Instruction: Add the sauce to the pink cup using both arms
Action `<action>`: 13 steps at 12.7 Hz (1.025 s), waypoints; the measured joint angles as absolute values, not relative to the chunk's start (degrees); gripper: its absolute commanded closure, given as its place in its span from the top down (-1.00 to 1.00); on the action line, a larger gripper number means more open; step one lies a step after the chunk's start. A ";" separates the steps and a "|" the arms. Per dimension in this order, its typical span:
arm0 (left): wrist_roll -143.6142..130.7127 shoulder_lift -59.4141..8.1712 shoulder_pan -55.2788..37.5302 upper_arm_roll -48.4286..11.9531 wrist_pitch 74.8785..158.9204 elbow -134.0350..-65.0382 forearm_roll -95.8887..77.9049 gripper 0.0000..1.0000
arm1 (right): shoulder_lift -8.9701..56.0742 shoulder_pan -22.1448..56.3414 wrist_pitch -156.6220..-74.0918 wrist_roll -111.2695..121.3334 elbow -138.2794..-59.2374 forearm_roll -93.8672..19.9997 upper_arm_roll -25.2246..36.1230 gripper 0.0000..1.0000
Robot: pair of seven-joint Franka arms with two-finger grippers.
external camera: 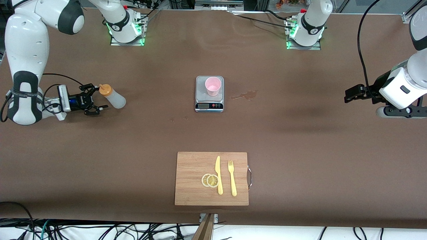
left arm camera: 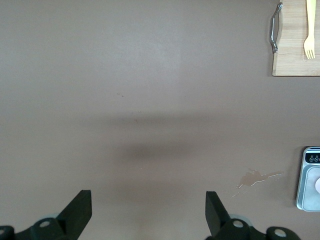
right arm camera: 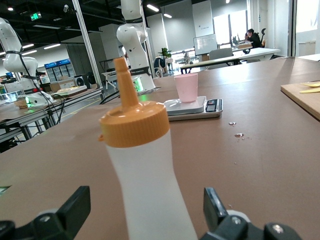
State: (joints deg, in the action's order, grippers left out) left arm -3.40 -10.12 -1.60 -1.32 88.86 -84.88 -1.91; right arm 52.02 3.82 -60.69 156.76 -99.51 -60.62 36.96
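Note:
The sauce bottle (external camera: 112, 97), whitish with an orange nozzle cap, stands on the table toward the right arm's end. My right gripper (external camera: 99, 97) is low at the table with its fingers open on either side of the bottle, not touching it. In the right wrist view the bottle (right arm camera: 145, 165) fills the gap between the open fingers (right arm camera: 75, 207). The pink cup (external camera: 212, 86) stands upright on a small kitchen scale (external camera: 209, 101) at mid table, also in the right wrist view (right arm camera: 186, 87). My left gripper (external camera: 349, 94) is open and empty, held over bare table at the left arm's end (left arm camera: 148, 207).
A brownish spill stain (external camera: 246, 95) lies beside the scale toward the left arm's end. A wooden cutting board (external camera: 191, 166) with a yellow knife, a fork and lemon slices lies nearer to the front camera than the scale.

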 measured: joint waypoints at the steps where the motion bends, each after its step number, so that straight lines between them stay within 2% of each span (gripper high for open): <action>1: -3.40 -10.12 -1.60 -1.32 88.86 -84.88 -1.91 1.00 | 52.00 3.84 -60.02 156.54 -98.56 -59.73 38.38 1.00; 5: -3.40 -10.12 -1.61 -1.35 88.86 -84.88 -1.91 1.00 | 51.76 3.84 -57.92 154.46 -92.93 -58.29 44.78 1.00; 9: -3.40 -10.12 -1.61 -1.36 88.86 -84.88 -1.91 1.00 | 50.60 4.46 -54.66 146.10 -88.44 -58.18 47.62 1.00; 13: -3.40 -10.12 -1.61 -1.38 88.86 -84.88 -1.91 1.00 | 44.22 8.73 -56.81 132.00 -86.99 -56.70 49.77 1.00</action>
State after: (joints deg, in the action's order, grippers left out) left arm -3.40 -10.12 -1.61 -1.38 88.86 -84.88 -1.91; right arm 44.22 8.73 -56.81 132.00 -86.99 -56.70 49.77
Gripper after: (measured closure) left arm 0.000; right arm 0.000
